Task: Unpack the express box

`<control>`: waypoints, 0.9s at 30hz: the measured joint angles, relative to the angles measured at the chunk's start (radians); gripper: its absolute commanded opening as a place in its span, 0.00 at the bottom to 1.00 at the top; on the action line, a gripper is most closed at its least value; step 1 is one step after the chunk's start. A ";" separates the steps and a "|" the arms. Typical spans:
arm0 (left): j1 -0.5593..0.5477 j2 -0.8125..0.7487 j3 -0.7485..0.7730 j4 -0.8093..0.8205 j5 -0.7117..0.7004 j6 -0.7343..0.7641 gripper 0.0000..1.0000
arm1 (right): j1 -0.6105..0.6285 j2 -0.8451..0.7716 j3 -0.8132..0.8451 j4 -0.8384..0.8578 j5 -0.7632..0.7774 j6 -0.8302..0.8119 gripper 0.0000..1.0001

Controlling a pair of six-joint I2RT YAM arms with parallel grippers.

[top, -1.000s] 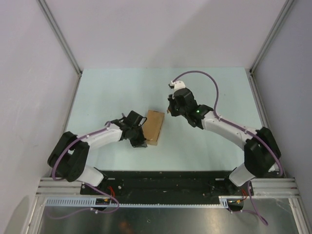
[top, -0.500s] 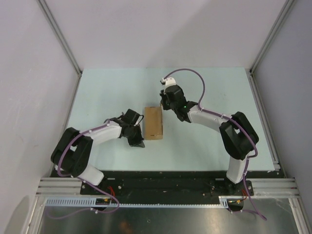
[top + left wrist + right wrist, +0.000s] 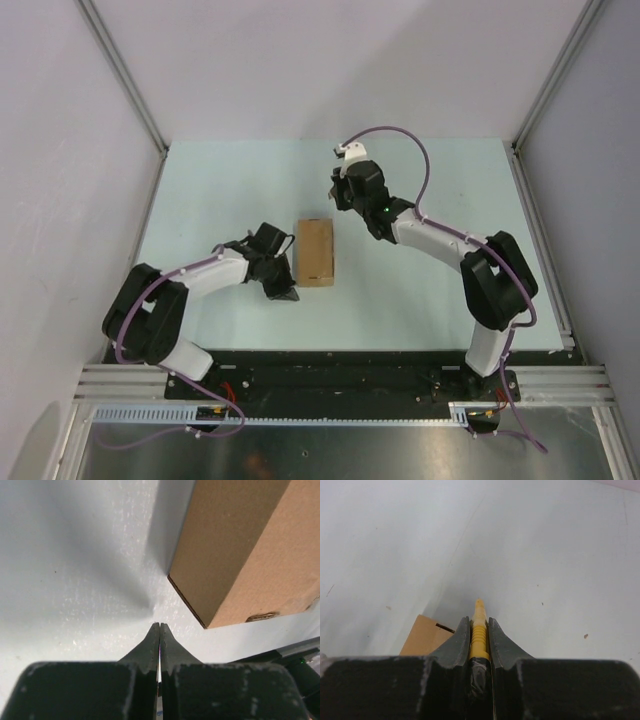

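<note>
The express box point(image 3: 316, 252) is a flat brown carton lying closed on the pale table, long side running away from me. My left gripper point(image 3: 288, 294) is shut and empty, low on the table just left of the box's near corner point(image 3: 240, 545); its tips point(image 3: 159, 625) stand a little short of that corner. Past the box's far end, my right gripper point(image 3: 337, 198) is shut on the yellow-black utility knife point(image 3: 479, 611). The knife's yellow tip sticks out beyond the fingers point(image 3: 479, 620). One box corner point(image 3: 425, 637) shows below left of them.
Aluminium posts and grey walls close in the table point(image 3: 420, 290) on three sides. The arm bases and a metal rail point(image 3: 340, 380) run along the near edge.
The right arm swung left and further back, bringing the knife to the box's far end. The box turned from slanted to straight. The left gripper shifted slightly at the box's near left.
</note>
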 measured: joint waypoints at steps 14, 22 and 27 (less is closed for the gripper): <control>-0.003 -0.021 0.008 0.029 -0.032 -0.127 0.02 | -0.002 0.131 0.035 -0.093 -0.121 -0.013 0.00; 0.013 0.020 0.017 0.030 -0.008 -0.130 0.02 | -0.010 0.110 0.054 -0.205 -0.113 -0.007 0.00; 0.045 0.039 0.026 0.023 0.003 -0.127 0.02 | -0.010 0.075 0.054 -0.314 -0.077 -0.002 0.00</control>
